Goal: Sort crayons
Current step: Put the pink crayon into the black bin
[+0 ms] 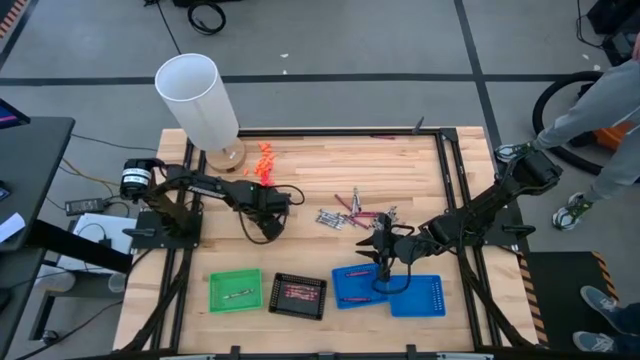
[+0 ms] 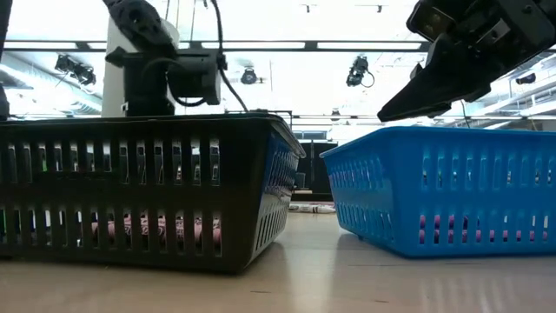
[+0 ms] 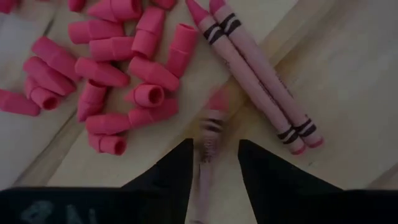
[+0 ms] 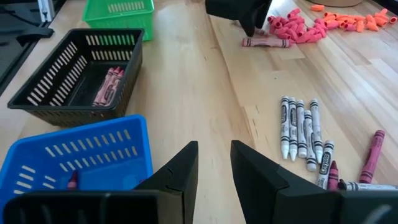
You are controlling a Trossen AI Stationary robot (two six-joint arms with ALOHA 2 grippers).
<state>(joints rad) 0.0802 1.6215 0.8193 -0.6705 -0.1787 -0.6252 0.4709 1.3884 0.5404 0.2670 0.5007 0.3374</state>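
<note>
My left gripper [image 3: 214,168] points down over the wood beside a heap of chunky pink pieces [image 3: 112,81], part open over a blurred pink crayon [image 3: 210,134]. Two more pink crayons [image 3: 255,74] lie side by side on the table next to it. My right gripper [image 4: 214,165] hovers over the blue basket's rim [image 4: 81,149], its fingers slightly apart with nothing between them. Several silver-grey crayons [image 4: 301,134] and a maroon one [image 4: 371,155] lie on the table beyond it. Pink crayons [image 4: 107,87] lie in the black basket [image 4: 37,87]. My left gripper has the pink crayon below its two open fingers, which come from above. The crayon is below the fingertips. Whether its tip rests on the wood I cannot tell.
A green basket [image 1: 235,291], the black basket [image 1: 298,295] and two blue trays [image 1: 395,290] line the near edge. A white cylinder [image 1: 200,100] stands at the far left beside orange pieces [image 1: 265,160]. A person's legs show off the table's right side [image 1: 600,120].
</note>
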